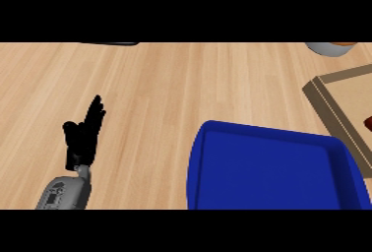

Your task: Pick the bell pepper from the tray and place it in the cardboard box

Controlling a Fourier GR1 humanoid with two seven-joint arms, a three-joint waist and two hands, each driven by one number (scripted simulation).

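- The blue tray point(265, 170) lies on the wooden worktop point(181, 83) and serves as the landmark here; its raised rim runs all round, and its floor shows bare, with no bell pepper on it.
- Just beyond the tray's right side sits the cardboard box point(335, 106), open at the top, one brown wall facing the tray. A small dark reddish shape point(367, 121) shows inside the box at the picture's edge; it may be the bell pepper, already dropped in, but too little of it shows to be sure.
- The left hand point(83, 135) stands well apart from the tray's left side, fingers straight and pointing up, released and holding nothing. It looks parked there, out of the way of the work on the other side.
- The right hand is nowhere in view, so its state cannot be told.
- Judging by the bare tray and the shape in the box, the placing step looks done or nearly so.
- Between the left hand and the tray lies a wide strip of open worktop, and more beyond the tray's far rim.
- Past the box, at the far edge, sits a grey rounded vessel point(328, 48); far from the tray's far-left corner a dark flat thing point(109, 43) shows at the upper edge.
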